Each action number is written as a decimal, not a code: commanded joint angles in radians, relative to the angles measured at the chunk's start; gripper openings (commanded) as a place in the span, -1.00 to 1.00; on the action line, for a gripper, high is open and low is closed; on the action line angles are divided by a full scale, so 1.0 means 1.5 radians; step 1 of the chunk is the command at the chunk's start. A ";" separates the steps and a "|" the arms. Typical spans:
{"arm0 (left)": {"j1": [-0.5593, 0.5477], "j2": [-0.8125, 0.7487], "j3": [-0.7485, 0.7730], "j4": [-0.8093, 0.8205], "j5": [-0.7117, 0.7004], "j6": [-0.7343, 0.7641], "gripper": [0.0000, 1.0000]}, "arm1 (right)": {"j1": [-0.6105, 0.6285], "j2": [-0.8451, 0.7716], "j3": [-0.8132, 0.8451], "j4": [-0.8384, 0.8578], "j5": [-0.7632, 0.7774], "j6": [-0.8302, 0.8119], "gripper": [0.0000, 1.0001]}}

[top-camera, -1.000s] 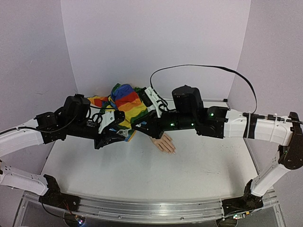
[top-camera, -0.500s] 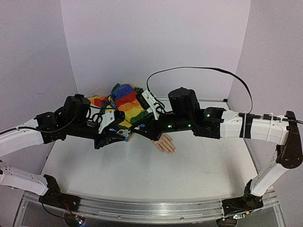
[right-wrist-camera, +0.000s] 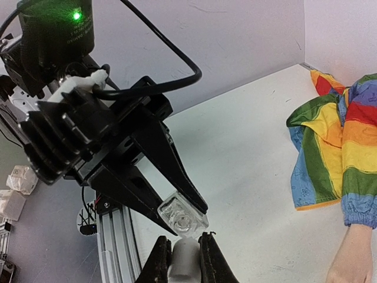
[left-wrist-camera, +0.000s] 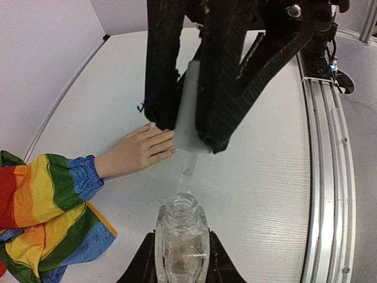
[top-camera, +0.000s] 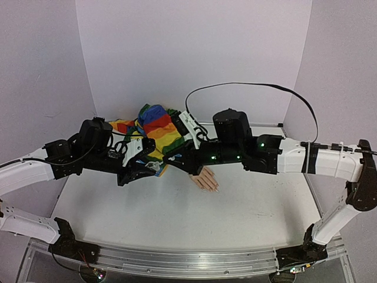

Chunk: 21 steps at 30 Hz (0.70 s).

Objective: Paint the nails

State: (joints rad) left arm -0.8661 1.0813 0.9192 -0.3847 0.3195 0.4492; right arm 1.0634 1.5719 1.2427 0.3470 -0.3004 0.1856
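My left gripper (left-wrist-camera: 182, 256) is shut on a small clear bottle (left-wrist-camera: 182, 233), whose mouth is uncapped. My right gripper (right-wrist-camera: 185, 254) is shut on the white cap (right-wrist-camera: 185, 262), also seen from the left wrist as the white cap (left-wrist-camera: 188, 112). Its thin clear brush (left-wrist-camera: 187, 174) points down at the bottle mouth, the tip just at the rim. The peach mannequin hand (left-wrist-camera: 132, 153) lies flat on the table beyond the bottle, with pale nails (left-wrist-camera: 174, 151) at its fingertips and a rainbow sleeve (left-wrist-camera: 47, 194). From above, both grippers meet left of the hand (top-camera: 206, 178).
The rainbow garment (top-camera: 158, 127) is heaped at the back of the white table. An aluminium rail (left-wrist-camera: 324, 177) runs along the near edge. A black cable (top-camera: 253, 85) arcs over the right arm. Purple walls close in the back and sides.
The right arm swung slightly left half a second ago and has come back. Both grips and the left arm are unchanged.
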 commanded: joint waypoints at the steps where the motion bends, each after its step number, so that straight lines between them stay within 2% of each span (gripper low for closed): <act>1: -0.004 -0.003 0.000 0.030 0.008 0.011 -1.00 | 0.004 -0.050 -0.008 0.051 -0.001 -0.010 -1.00; 21: -0.007 -0.004 -0.002 0.029 0.007 0.012 -1.00 | 0.004 -0.012 0.008 0.050 -0.018 -0.002 -1.00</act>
State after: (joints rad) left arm -0.8715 1.0828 0.9192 -0.3847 0.3191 0.4496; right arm 1.0637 1.5486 1.2201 0.3801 -0.3038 0.1833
